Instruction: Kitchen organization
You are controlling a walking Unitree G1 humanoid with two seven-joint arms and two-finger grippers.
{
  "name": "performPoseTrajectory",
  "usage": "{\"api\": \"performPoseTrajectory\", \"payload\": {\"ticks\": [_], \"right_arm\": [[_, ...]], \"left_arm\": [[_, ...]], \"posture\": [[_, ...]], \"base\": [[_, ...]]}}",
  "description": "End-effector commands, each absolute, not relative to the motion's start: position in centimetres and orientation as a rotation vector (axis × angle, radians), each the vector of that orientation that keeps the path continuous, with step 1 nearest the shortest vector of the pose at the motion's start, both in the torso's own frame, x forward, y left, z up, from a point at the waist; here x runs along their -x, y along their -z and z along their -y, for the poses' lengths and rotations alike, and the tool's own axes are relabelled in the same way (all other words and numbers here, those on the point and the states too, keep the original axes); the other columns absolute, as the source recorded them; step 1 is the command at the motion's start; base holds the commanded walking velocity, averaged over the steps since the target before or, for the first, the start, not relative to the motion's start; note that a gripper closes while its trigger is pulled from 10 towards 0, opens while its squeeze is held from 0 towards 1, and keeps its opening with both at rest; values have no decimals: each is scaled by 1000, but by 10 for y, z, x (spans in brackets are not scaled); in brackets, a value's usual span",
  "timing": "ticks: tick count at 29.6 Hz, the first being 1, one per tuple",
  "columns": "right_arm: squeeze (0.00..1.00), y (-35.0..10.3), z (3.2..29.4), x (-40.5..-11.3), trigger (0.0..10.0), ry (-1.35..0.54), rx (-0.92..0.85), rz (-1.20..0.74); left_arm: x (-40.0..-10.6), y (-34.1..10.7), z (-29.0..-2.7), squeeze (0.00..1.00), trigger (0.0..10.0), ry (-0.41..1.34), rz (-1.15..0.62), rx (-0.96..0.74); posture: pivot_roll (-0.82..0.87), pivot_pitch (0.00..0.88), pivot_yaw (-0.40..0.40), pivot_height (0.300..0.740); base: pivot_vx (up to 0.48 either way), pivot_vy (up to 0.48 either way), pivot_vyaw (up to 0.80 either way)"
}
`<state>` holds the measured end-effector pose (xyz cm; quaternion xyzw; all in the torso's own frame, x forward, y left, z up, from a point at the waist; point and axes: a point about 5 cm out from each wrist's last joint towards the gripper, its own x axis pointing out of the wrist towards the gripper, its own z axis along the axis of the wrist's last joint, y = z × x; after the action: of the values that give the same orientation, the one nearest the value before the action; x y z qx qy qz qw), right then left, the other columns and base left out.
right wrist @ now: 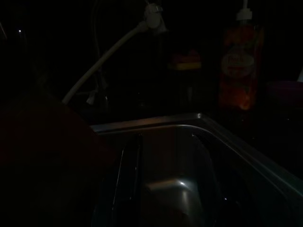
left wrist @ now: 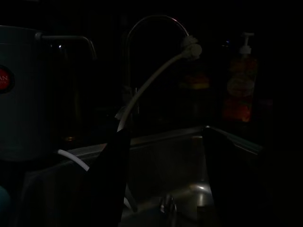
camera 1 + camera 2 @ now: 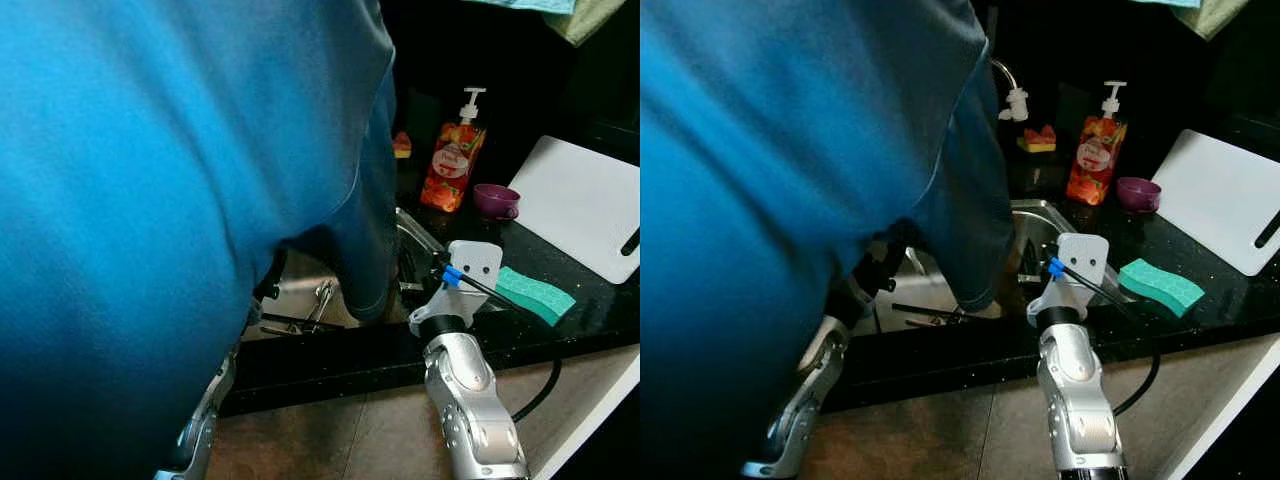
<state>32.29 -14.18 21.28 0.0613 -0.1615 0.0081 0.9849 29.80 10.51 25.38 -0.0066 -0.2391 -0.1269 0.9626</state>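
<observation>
A person in a blue shirt leans over the steel sink and hides most of it. My right gripper is over the basin at its right side, fingers apart and nothing gripped; its silver arm reaches in over the black counter edge. On the left side my left gripper hangs over the basin, open and empty, with a metal utensil below it. More utensils lie on the sink floor.
On the black counter to the right are a green sponge, a purple cup, an orange soap bottle and a white cutting board. A curved faucet with a white hose stands behind the sink.
</observation>
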Motion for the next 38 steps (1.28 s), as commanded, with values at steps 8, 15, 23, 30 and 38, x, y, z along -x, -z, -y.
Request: {"api": "performPoseTrajectory", "payload": {"ticks": [8, 15, 23, 30, 38], "right_arm": [[0, -210, 143, -323, 10000, -12, -121, 310], [0, -211, 142, -323, 10000, -14, -124, 315], [0, -211, 141, -323, 10000, -16, -125, 317], [0, -211, 142, -323, 10000, -17, -125, 318], [0, -211, 141, -324, 10000, -21, -125, 316]], "left_arm": [[-297, -254, -103, 0, 10000, 259, 489, 19], [-298, -254, -104, 0, 10000, 261, 489, 18], [-298, -255, -104, 0, 10000, 263, 493, 22], [-298, -255, -103, 0, 10000, 265, 493, 24], [-298, -255, -103, 0, 10000, 264, 493, 22]], "posture": [[133, 34, -104, 740], [136, 31, -103, 740], [137, 27, -100, 740], [137, 23, -101, 740], [138, 24, -103, 740]], "base": [[0, 0, 0], [0, 0, 0], [0, 0, 0], [0, 0, 0], [0, 0, 0]]}}
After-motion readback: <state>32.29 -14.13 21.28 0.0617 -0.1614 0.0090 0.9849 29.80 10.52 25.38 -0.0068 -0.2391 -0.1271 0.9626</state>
